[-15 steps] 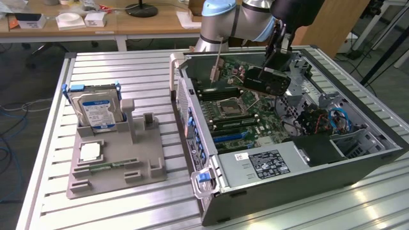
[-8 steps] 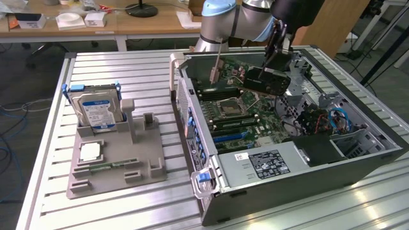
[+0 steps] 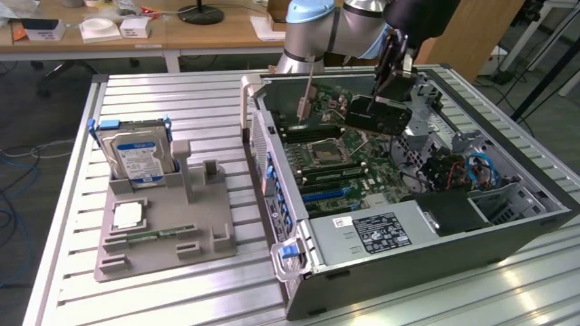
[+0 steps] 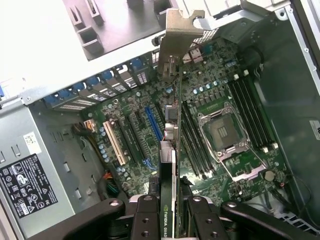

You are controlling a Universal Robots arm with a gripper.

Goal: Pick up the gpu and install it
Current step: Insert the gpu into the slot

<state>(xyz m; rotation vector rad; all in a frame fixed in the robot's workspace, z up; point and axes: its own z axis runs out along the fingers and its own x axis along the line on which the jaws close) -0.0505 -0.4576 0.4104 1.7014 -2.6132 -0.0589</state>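
Wooden desks with small boxes line the back of the room, and in front of them a slatted metal table (image 3: 181, 95) carries the whole job. Biggest on it is the open case (image 3: 408, 272), laid on its side so the motherboard (image 4: 135, 135) faces up and can be reached from above. The arm (image 3: 317, 27) leans in over the case from the far side.

On the exterior view's left of the case sits a grey holder (image 3: 163, 251), apparently shaped to keep each part in a known pose. A hard drive (image 3: 136, 159) stands upright in it and a memory stick (image 3: 159, 236) lies flat near its front.

Inside the case, a power supply (image 3: 376, 231) fills the near corner.

The gpu (image 4: 170, 165) hangs above the motherboard, clear of the holder. It is held on edge, with its connector side turned down toward the board. Its bracket (image 4: 182, 35) points at the rear wall of the case, probably because that is where the bracket has to end up.

The gripper (image 4: 169, 210) has its fingers (image 4: 145, 217) drawn narrow on the card, one on each flat face at the end away from the bracket. That grip leaves the lower edge free.

From the wrist view the card lines up over the expansion slots, between the blue slot (image 4: 154, 122) and the socket (image 4: 222, 132). It does not look seated, and I cannot tell which slot lies directly beneath it.
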